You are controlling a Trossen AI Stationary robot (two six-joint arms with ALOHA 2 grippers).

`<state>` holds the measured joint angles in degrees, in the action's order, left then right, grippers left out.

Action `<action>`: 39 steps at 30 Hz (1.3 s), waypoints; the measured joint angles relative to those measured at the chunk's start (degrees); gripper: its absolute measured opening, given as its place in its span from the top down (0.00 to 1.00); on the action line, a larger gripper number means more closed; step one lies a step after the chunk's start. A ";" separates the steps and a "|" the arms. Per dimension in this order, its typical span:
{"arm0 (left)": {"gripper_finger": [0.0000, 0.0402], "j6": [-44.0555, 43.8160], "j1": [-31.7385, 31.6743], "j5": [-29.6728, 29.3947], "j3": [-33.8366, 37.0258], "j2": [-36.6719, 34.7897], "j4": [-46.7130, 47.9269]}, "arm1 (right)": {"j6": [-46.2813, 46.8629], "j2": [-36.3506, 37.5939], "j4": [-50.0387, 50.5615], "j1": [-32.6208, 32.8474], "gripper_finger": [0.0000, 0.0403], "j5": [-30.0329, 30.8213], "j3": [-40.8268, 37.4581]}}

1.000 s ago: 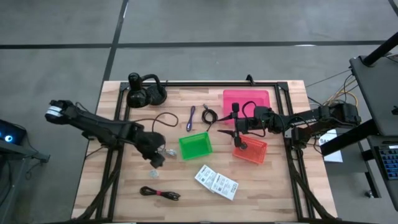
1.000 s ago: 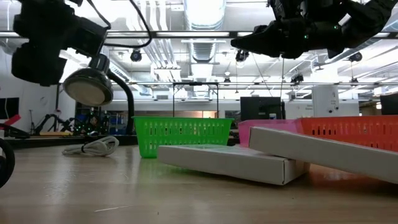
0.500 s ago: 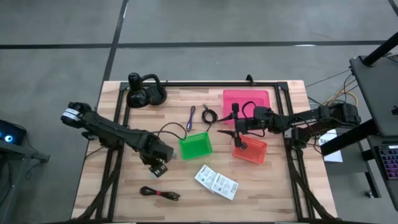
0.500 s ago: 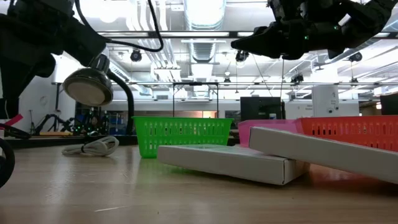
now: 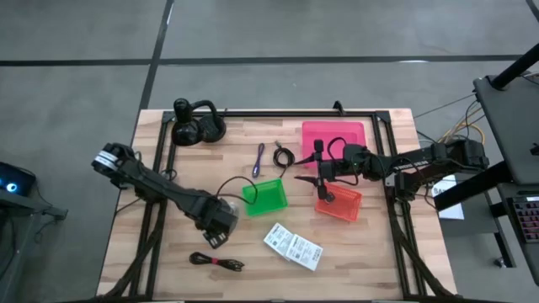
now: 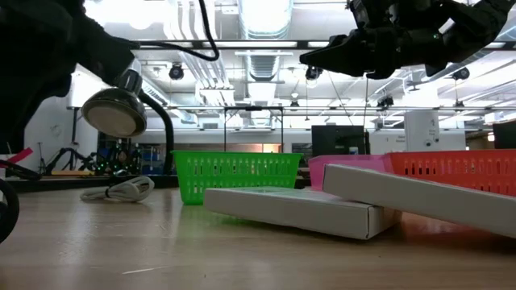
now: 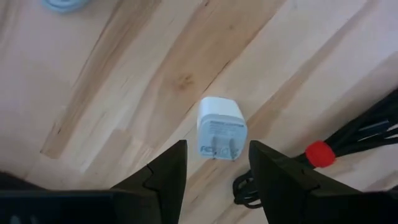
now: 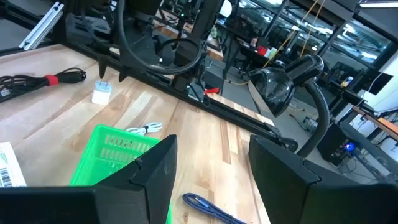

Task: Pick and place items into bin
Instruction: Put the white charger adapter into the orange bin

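The left claw [image 7: 214, 163] hangs open just above a small white plug [image 7: 221, 129] lying on the wooden counter [image 5: 160, 252], near a black-red cable [image 5: 216, 262], while the right claw [image 5: 318, 173] waits open over the table left of the orange bin [image 5: 339, 204].

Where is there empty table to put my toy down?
Bare wood lies along the near right edge, past the white packets and below the orange bin. The far left strip beside the headphones is also free. It is crowded mid-table around the green bin, purple cable and left tool.
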<state>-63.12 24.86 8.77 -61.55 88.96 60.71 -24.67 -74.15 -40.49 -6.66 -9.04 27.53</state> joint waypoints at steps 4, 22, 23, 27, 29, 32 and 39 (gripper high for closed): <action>0.61 -0.04 0.80 -0.11 -0.01 1.21 -0.12 | 0.00 0.00 0.00 0.00 0.54 -0.02 -0.02; 0.61 -1.09 1.64 0.10 -0.13 2.34 -0.66 | 0.00 0.00 0.06 -0.02 0.54 0.00 -0.01; 0.61 -1.06 1.64 0.16 -0.25 2.49 -0.76 | 0.00 0.00 0.10 -0.02 0.54 0.00 -0.02; 0.61 -1.04 1.82 0.13 -0.25 2.54 -2.37 | -0.31 0.00 0.44 -0.02 0.54 0.00 -0.01; 0.61 -1.02 1.98 -0.20 -0.25 2.54 -2.50 | -0.42 0.00 0.52 -0.01 0.54 0.00 -0.02; 0.61 -0.77 2.28 -0.39 -0.04 2.74 -2.37 | -0.65 0.00 0.92 -0.02 0.54 0.00 -0.02; 0.61 0.78 2.54 -0.78 0.10 5.06 -1.71 | -1.03 0.00 0.93 -0.02 0.54 0.00 -0.02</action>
<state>-62.34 27.40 7.99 -61.46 94.02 59.00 -25.70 -74.15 -39.56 -6.68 -9.04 27.51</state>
